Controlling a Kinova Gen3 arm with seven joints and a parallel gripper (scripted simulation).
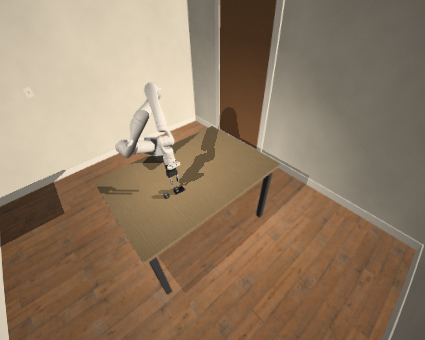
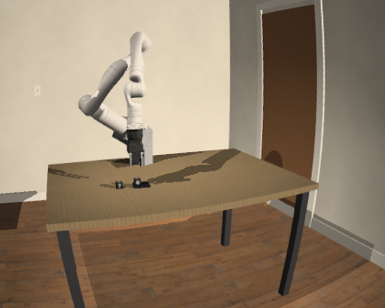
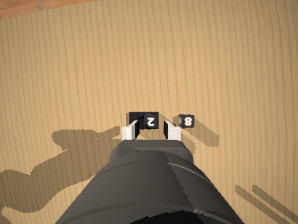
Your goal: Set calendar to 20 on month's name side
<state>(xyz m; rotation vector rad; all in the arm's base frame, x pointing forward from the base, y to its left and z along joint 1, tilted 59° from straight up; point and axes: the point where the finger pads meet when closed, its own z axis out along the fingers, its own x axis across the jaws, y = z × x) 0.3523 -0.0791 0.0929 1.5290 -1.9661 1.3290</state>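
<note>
A small black tray (image 3: 142,120) lies on the table with a dark cube showing a white 2 (image 3: 149,121) in its right part. A second dark cube showing 8 (image 3: 186,121) stands on the table just to the right of the tray, outside it. My gripper (image 3: 151,126) is open and empty, hanging above the table on the near side of the tray, its white fingertips on either side of the 2 cube in the wrist view. In the top and exterior views the tray (image 2: 142,183), the loose cube (image 2: 119,185) and the gripper (image 2: 136,159) are small; the gripper (image 1: 174,177) is above the tray (image 1: 179,190).
A grey box (image 2: 145,145) stands on the table behind the arm, by its base. The loose cube (image 1: 167,195) lies close beside the tray. The table's edges are far from the objects.
</note>
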